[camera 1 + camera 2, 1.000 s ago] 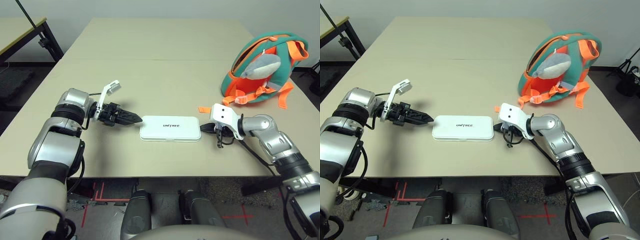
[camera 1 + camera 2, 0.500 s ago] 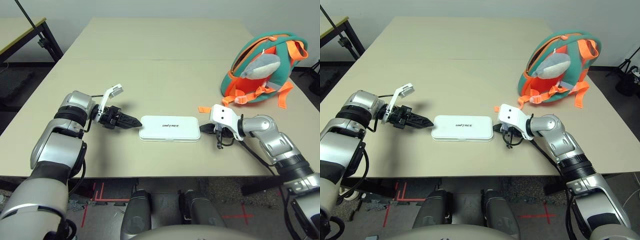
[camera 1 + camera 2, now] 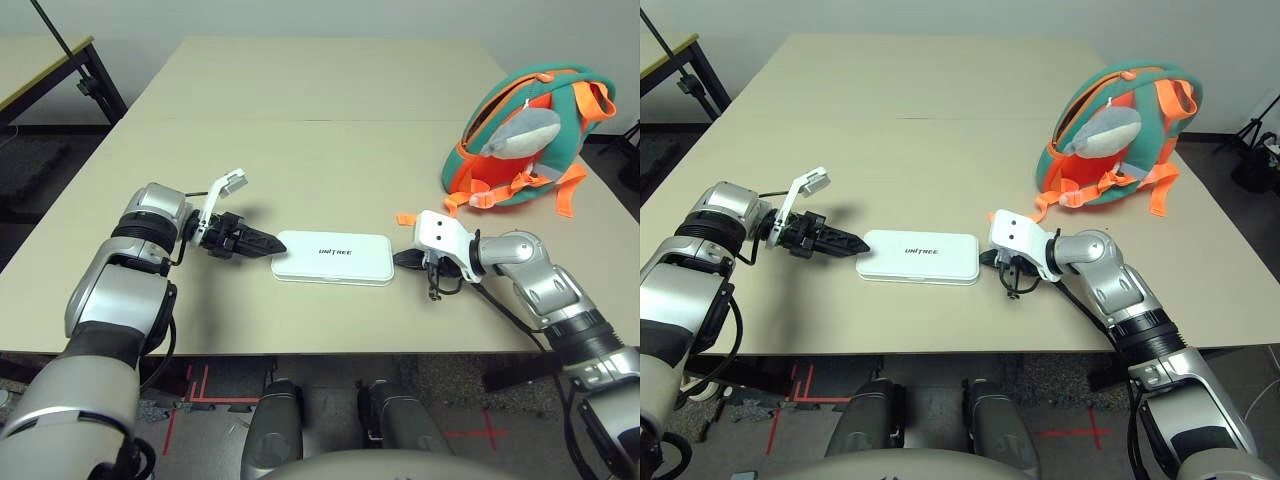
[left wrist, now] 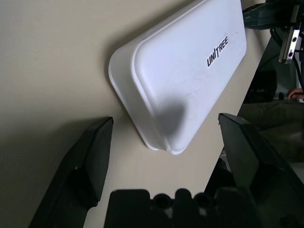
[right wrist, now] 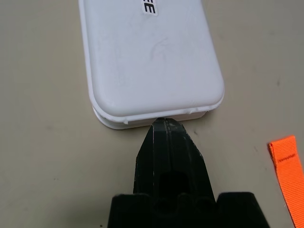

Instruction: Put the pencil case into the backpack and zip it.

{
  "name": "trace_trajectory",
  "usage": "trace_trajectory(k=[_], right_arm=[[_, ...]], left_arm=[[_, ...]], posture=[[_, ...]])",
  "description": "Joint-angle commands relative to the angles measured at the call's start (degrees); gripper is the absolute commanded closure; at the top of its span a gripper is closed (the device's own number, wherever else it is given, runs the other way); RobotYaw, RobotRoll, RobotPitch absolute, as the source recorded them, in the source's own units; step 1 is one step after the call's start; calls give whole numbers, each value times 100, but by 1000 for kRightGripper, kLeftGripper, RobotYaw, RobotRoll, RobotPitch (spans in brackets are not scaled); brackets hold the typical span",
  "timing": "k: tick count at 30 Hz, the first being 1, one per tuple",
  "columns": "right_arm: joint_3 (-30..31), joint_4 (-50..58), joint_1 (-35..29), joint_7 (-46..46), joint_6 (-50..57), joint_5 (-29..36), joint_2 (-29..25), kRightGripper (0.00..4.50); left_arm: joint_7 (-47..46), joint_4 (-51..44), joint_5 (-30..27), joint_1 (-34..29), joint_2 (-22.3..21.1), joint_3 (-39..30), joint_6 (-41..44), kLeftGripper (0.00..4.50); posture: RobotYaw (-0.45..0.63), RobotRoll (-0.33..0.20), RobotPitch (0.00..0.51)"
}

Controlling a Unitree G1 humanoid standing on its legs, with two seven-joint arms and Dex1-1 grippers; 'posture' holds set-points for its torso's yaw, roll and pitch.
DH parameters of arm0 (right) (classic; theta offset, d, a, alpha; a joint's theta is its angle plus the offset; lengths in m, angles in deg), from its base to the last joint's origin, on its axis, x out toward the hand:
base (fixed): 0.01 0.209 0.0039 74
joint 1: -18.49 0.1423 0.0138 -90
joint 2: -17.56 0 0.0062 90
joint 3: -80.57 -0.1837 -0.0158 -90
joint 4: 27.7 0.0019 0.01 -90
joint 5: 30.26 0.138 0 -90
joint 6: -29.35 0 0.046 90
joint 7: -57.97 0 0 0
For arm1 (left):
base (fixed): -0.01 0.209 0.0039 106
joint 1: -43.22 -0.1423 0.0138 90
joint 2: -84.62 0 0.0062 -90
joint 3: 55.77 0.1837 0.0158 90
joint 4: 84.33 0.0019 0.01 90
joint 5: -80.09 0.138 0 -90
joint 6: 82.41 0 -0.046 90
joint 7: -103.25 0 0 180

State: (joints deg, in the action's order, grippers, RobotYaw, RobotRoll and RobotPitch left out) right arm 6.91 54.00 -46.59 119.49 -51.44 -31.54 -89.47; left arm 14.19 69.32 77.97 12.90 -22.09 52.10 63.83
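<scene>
- Pencil case lies flat on broad pale table, between grippers
- Backpack upright on table, robot's right, farther back
- Left gripper spread wide, case corner between its fingers
- Right gripper clenched, empty, tips against case's other end

The backpack hides its own far side and the table beneath it. Right of the backpack, the dark gear runs off the edge, and beyond the backpack's opening, the inside is too dark to tell.
</scene>
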Motion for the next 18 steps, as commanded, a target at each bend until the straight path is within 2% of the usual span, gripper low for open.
trace_trajectory(k=[1,18], right_arm=[[183,195,-4,22,20,-20,96,4500],[336,163,114,50,12,-111,390,4500]], left_arm=[[-93,88,82,-108,118,38,38,65],[-95,49,44,-150,195,-64,93,65]], posture=[[63,0,86],[64,0,87]])
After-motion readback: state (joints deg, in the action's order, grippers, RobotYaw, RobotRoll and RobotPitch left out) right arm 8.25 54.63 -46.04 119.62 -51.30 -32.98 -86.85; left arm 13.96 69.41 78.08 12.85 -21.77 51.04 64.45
